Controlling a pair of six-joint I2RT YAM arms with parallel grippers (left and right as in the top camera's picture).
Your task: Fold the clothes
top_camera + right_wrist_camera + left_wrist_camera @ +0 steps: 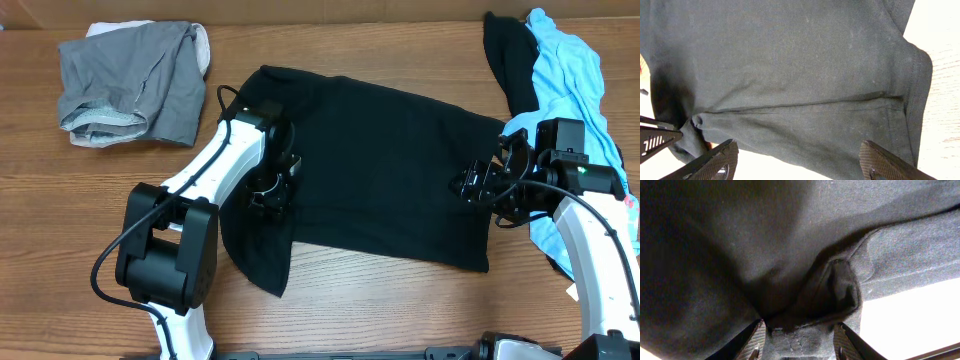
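The black T-shirt (pixel 370 170) lies spread across the middle of the counter (pixel 380 310). At its nine o'clock edge the left arm (pixel 225 150) has its jaws closing around a bunched fold of the black cloth (the wrist view shows it between the fingers (pixel 756 342)). At three o'clock the right arm (pixel 590 230) holds its jaws spread wide over the shirt's hem. A grey garment (pixel 130 85) sits crumpled at ten o'clock. A light-blue garment (pixel 570 80) and a dark garment (pixel 508 55) lie heaped at two o'clock.
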